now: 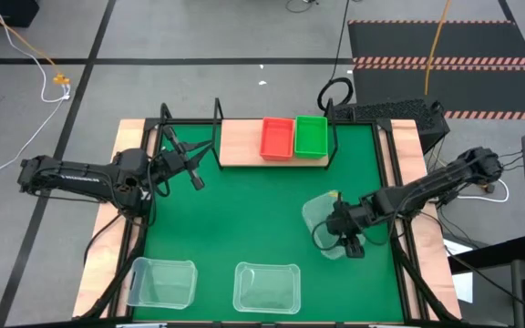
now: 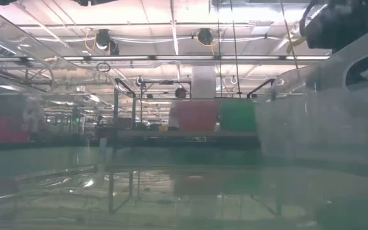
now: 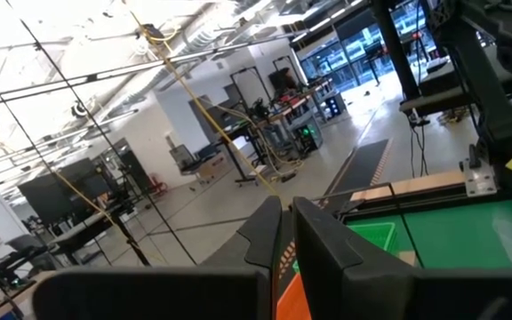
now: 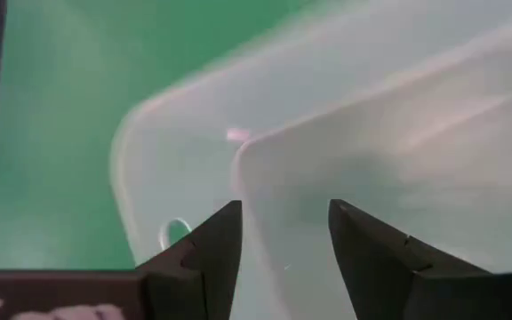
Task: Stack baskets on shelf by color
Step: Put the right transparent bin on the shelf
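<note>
My right gripper (image 1: pixel 349 244) is part open at a clear basket (image 1: pixel 322 219) at the right of the green mat; the basket fills the right of the low view (image 2: pixel 324 121). A red-orange basket (image 1: pixel 277 138) and a green basket (image 1: pixel 311 135) stand side by side on the right end of the wooden shelf (image 1: pixel 240 146) at the far edge. My left gripper (image 1: pixel 194 178) is shut and empty, in the air near the shelf's left end. Two more clear baskets (image 1: pixel 162 281) (image 1: pixel 267 287) rest on the mat at the near edge. My right gripper is over one wall of the clear basket near a rounded corner (image 4: pixel 243 191), the wall running between the two fingers (image 4: pixel 225 240), one to each side of it. The fingers come from the table's right side, slanting down. Whether the basket's lower edge touches the mat I cannot tell.
The shelf's black frame posts (image 1: pixel 217 114) rise at the far edge, and its left part (image 1: pixel 235 141) is bare wood. Wooden table borders run along the left (image 1: pixel 108 228) and right (image 1: pixel 422 228) sides of the mat. Open mat (image 1: pixel 244 219) lies in the middle.
</note>
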Robot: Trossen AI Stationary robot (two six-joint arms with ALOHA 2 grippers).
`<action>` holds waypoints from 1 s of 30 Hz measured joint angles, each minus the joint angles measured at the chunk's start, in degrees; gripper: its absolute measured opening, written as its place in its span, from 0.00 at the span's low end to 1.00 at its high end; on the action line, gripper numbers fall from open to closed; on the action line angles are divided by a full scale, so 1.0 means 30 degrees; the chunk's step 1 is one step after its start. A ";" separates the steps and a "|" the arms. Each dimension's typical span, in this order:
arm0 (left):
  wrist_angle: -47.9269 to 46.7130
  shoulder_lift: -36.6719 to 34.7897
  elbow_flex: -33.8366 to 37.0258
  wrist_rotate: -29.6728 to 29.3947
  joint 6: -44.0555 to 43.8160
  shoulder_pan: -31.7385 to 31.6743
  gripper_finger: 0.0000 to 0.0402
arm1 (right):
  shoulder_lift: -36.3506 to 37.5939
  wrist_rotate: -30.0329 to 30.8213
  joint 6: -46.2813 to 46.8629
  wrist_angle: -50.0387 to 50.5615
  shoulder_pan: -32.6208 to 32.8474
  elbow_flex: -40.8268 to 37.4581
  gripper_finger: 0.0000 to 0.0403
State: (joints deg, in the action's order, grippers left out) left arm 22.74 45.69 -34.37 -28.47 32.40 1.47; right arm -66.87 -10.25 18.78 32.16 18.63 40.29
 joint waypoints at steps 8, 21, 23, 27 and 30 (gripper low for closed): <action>0.0102 -0.0005 0.0000 0.0000 0.0020 -0.0001 0.09 | 0.0038 0.0455 -0.0195 0.1367 0.0037 0.0785 0.29; -0.0277 -0.0007 0.0000 -0.0080 -0.0399 -0.0005 0.09 | -0.0064 0.2976 0.1488 0.5629 0.4336 0.3705 0.30; -0.0350 -0.0007 -0.0001 -0.0078 -0.0524 0.0000 0.09 | -0.0250 0.2972 0.2231 0.5710 0.4888 0.3299 0.30; -0.0408 -0.0007 -0.0001 -0.0080 -0.0711 0.0002 0.09 | -0.0552 0.2912 0.2833 0.5252 0.5665 0.2765 0.30; -0.0401 -0.0007 0.0000 -0.0080 -0.0707 -0.0004 0.09 | -0.0583 0.3403 0.2587 0.4777 0.5821 0.2541 0.30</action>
State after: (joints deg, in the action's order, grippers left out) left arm 21.54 45.67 -34.37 -28.71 30.28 1.46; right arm -68.62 -0.04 26.55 46.49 36.10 47.92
